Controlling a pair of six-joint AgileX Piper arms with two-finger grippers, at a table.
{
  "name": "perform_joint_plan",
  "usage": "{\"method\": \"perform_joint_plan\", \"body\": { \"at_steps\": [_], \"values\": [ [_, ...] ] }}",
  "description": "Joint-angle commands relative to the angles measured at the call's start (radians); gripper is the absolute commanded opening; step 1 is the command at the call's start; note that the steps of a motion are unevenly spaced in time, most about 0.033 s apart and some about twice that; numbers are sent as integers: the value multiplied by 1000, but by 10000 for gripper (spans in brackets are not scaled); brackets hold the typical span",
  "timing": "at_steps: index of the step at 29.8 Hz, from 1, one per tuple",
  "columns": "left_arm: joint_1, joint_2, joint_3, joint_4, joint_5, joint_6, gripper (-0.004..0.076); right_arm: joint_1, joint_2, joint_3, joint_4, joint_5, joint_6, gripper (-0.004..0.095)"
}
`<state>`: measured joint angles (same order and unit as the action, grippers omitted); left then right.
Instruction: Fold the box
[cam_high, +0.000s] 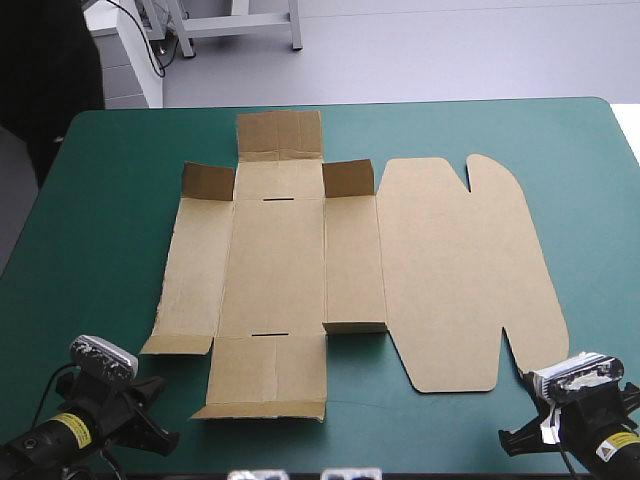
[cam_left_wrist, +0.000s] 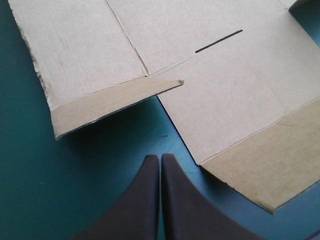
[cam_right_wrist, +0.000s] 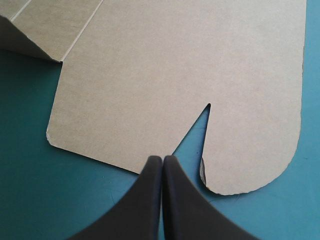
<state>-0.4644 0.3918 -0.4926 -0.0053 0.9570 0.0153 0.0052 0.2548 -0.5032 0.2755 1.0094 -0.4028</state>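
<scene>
The left pincer and right pincer are pressed together, empty, near the mostly flat brown box. Advancing like that could shove it across the counter.

The box — brown board, matt, faintly fibrous, one cut edge ragged. The cover — teal-green, smooth, matt. Black fingers: smooth, dull, possibly plastic.

Brown box (dark slits) — on a teal-green cover.
</scene>
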Motion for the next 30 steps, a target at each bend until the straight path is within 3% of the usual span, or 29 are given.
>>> {"method": "perform_joint_plan", "body": {
  "at_steps": [1, 30],
  "values": [
    [-4, 9, -24, -11, -56, -1, -8, 4, 10, -23, 15, -60, 1, -14],
    [-4, 26, -81, 0, -95, -3, -8, 4, 10, -23, 15, -60, 1, -14]
  ]
}}
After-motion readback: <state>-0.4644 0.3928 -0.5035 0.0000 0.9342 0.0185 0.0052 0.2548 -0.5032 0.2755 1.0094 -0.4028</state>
